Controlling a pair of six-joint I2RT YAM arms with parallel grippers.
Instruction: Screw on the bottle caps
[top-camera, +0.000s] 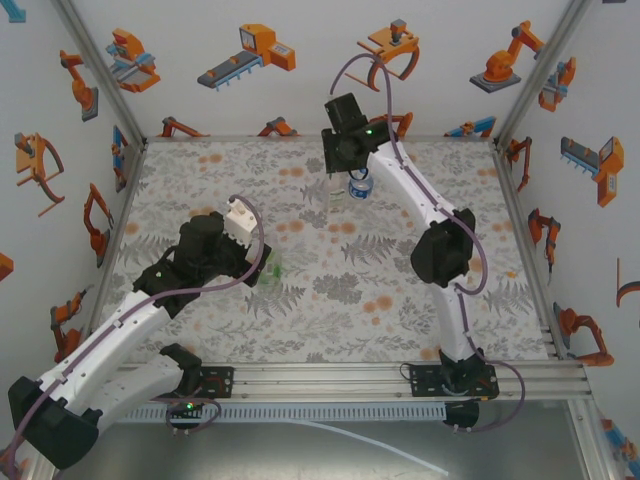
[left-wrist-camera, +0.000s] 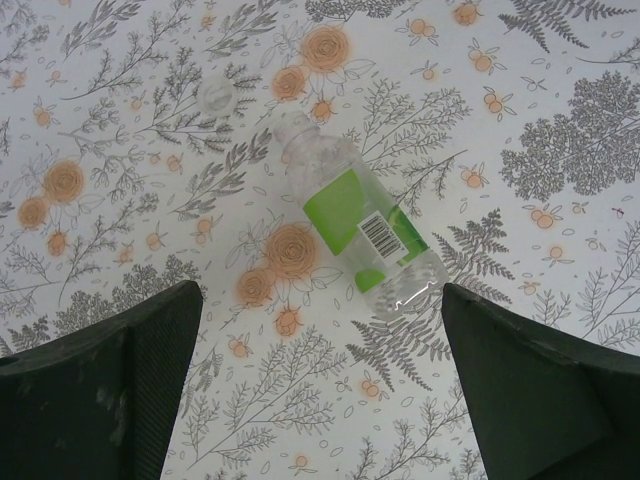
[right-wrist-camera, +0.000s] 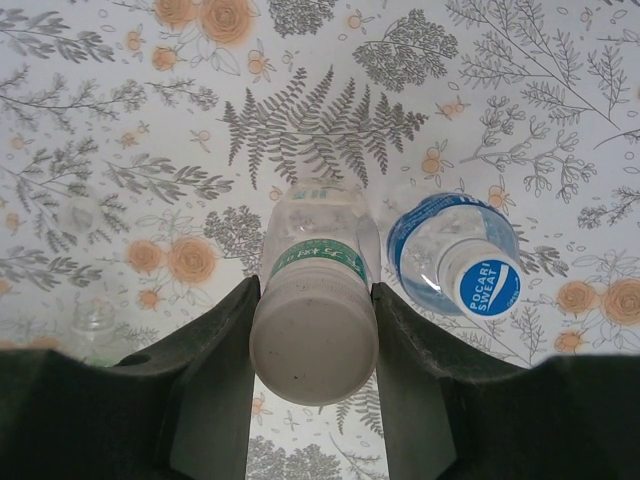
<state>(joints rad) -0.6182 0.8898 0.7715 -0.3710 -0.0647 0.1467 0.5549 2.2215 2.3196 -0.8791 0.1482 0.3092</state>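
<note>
Right jaws are clamped on a seemingly capped bottle (right-wrist-camera: 315, 300); left jaws are held wide above the lying green-labelled bottle (left-wrist-camera: 360, 225).

right pincer (right-wrist-camera: 314, 342) clamped on white-capped bottle (right-wrist-camera: 315, 240), blue-labelled bottle (right-wrist-camera: 440, 245) just beside it, floral cloth (right-wrist-camera: 110, 110) beneath

Floral tablecloth (top-camera: 330, 290), robot-print walls (top-camera: 300, 40)
</note>
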